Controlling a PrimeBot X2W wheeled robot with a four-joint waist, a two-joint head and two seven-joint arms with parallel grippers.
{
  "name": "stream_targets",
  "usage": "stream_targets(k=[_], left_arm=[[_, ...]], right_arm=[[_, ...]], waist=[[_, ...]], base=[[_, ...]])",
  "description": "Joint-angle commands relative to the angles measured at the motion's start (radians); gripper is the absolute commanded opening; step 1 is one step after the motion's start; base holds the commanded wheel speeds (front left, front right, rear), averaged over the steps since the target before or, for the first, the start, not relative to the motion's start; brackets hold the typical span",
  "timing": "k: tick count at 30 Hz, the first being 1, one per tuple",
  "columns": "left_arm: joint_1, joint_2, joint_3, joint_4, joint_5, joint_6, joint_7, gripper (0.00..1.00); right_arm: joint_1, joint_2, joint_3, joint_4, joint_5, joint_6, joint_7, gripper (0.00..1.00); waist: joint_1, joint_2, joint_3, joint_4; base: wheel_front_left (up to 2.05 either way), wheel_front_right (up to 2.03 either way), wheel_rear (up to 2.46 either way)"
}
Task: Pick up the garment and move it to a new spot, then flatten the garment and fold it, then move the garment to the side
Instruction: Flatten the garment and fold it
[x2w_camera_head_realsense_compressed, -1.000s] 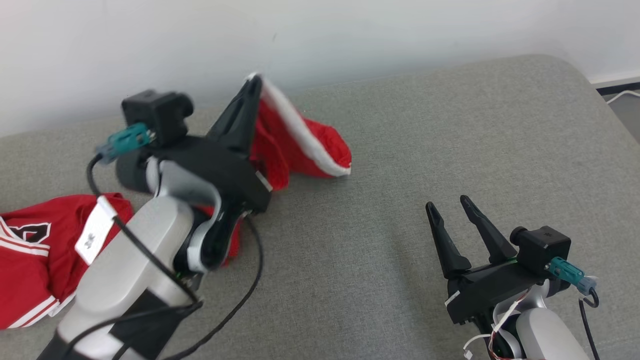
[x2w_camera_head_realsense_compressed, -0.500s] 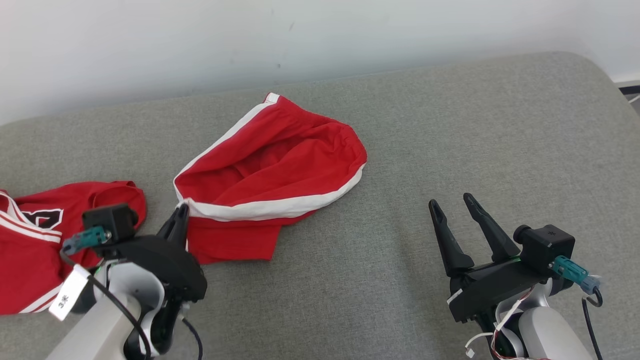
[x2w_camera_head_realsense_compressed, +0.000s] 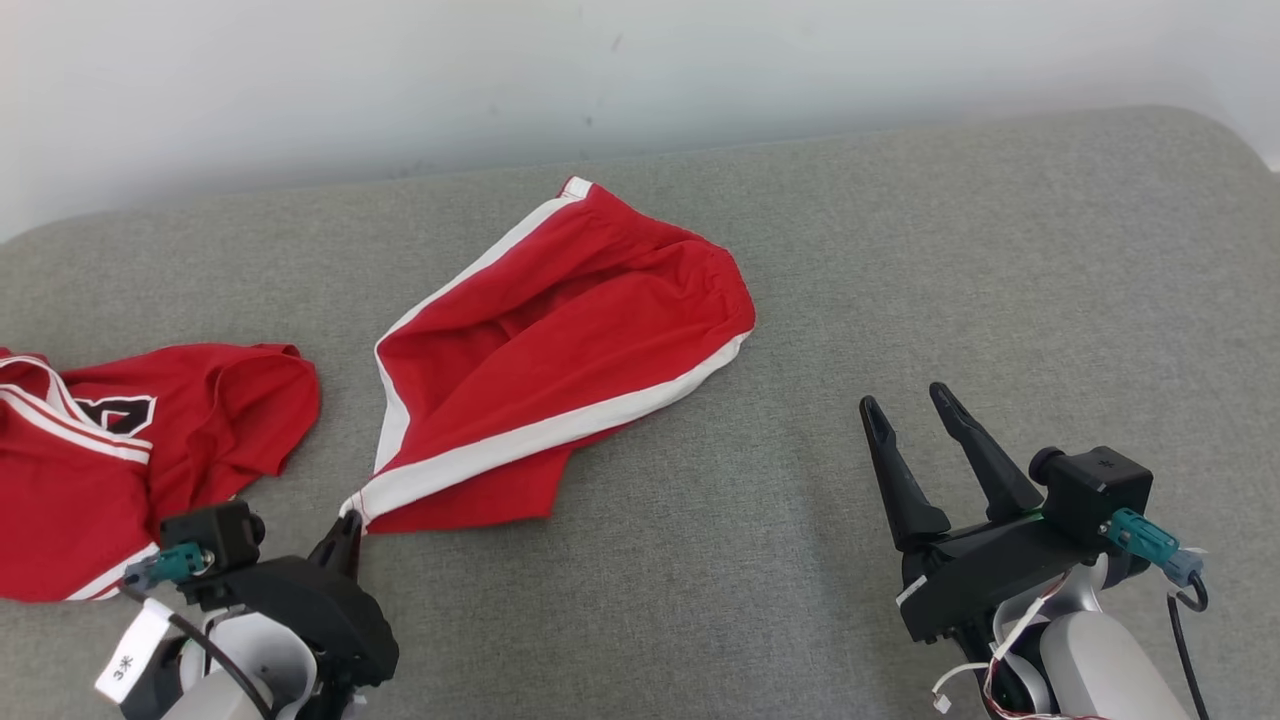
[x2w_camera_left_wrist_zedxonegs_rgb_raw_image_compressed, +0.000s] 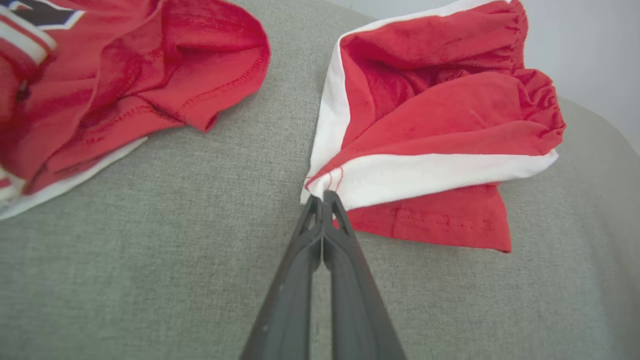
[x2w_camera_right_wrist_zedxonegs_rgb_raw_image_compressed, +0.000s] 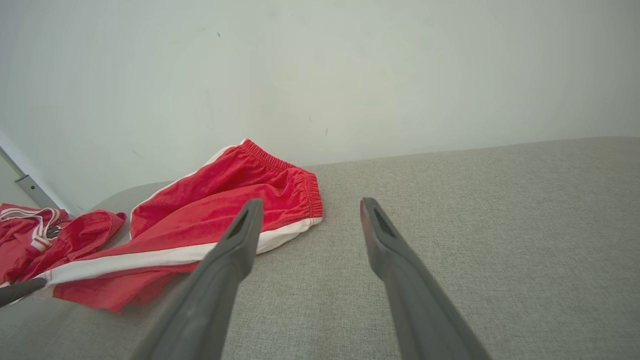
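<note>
Left gripper (x2w_camera_head_realsense_compressed: 350, 522) pinched shut on the near corner of the shorts (x2w_camera_head_realsense_compressed: 560, 340), fingers pressed together where the white side stripe meets the hem. Same hold plain from the left wrist: left gripper (x2w_camera_left_wrist_zedxonegs_rgb_raw_image_compressed: 322, 197) tips right at the white corner of the shorts (x2w_camera_left_wrist_zedxonegs_rgb_raw_image_compressed: 440, 125).

Red shorts with white stripes, lying on the grey cushion (x2w_camera_head_realsense_compressed: 820, 250), drawn out on a slant from that held corner toward the wall (x2w_camera_head_realsense_compressed: 500, 80). Gathered elastic waistband at the far end, one red leg flat underneath along the near edge. From the right wrist, shorts (x2w_camera_right_wrist_zedxonegs_rgb_raw_image_compressed: 210, 215) low and rumpled on the fabric.

Right gripper (x2w_camera_head_realsense_compressed: 905, 398) wide open and empty, well apart from the shorts on the right, fingers pointing toward the wall; right gripper (x2w_camera_right_wrist_zedxonegs_rgb_raw_image_compressed: 310, 204) over bare cushion.

Crumpled red jersey (x2w_camera_head_realsense_compressed: 120, 450) with white trim and a dark print to the left of the shorts, near but not touching, a strip of cushion between them.
</note>
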Motion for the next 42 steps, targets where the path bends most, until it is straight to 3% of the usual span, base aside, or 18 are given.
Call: stream_targets(k=[1,2,7,11,15,19,24,34,38,42], left_arm=[[0.014,0.011,0.001,0.005,-0.011,0.003,0.005,0.06],[0.018,0.009,-0.001,0.006,-0.013,0.004,0.006,1.00],[0.025,-0.005,-0.005,0.012,-0.023,-0.003,0.012,1.00],[0.049,0.004,0.015,0.015,-0.041,0.015,0.011,1.00],[0.077,0.013,0.084,-0.046,-0.059,0.013,-0.091,1.00],[0.098,-0.037,0.183,-0.106,-0.111,-0.047,-0.232,1.00],[0.125,-0.095,0.266,-0.146,-0.074,-0.162,-0.282,1.00],[0.245,-0.299,0.557,-0.285,0.268,-0.392,-0.283,1.00],[0.297,-0.339,0.627,-0.301,0.403,-0.436,-0.283,1.00],[0.341,-0.349,0.644,-0.270,0.529,-0.448,-0.283,1.00]], right_arm=[[0.003,-0.004,-0.001,-0.003,-0.010,0.003,0.004,1.00],[0.003,-0.004,0.001,-0.004,-0.011,0.003,0.004,1.00],[0.004,-0.004,0.006,-0.004,-0.012,0.003,0.008,1.00],[0.012,-0.004,0.003,-0.005,-0.012,0.003,0.012,1.00],[0.027,-0.004,-0.013,-0.017,0.015,0.003,-0.006,1.00],[0.036,-0.004,-0.038,-0.011,0.089,0.003,-0.047,1.00],[0.036,-0.004,-0.026,0.019,0.176,0.003,-0.108,1.00],[0.054,-0.005,-0.042,0.011,0.190,0.003,-0.178,1.00],[0.075,-0.005,-0.059,-0.034,0.167,0.003,-0.179,1.00],[0.099,-0.004,-0.080,-0.051,0.111,0.003,-0.179,1.00]], waist=[[0.0000,0.0000,0.000,0.006],[0.0000,0.0000,0.000,0.008],[0.0000,0.0000,-0.007,0.015],[0.0000,0.0000,-0.021,0.020],[0.0000,0.0000,-0.038,0.035],[0.0000,0.0000,-0.048,0.053],[0.0000,0.0000,-0.061,0.071],[0.0000,0.0000,-0.078,0.100],[0.0000,0.0000,-0.084,0.104],[0.0000,0.0000,-0.091,0.106]], base=[[0.00,0.00,0.00],[0.00,0.00,0.00],[0.00,0.00,0.00],[0.00,0.00,0.00],[0.00,0.00,0.00],[0.00,0.00,0.00],[0.00,0.00,0.00],[0.00,0.00,0.00],[0.00,0.00,0.00],[0.00,0.00,0.00]])
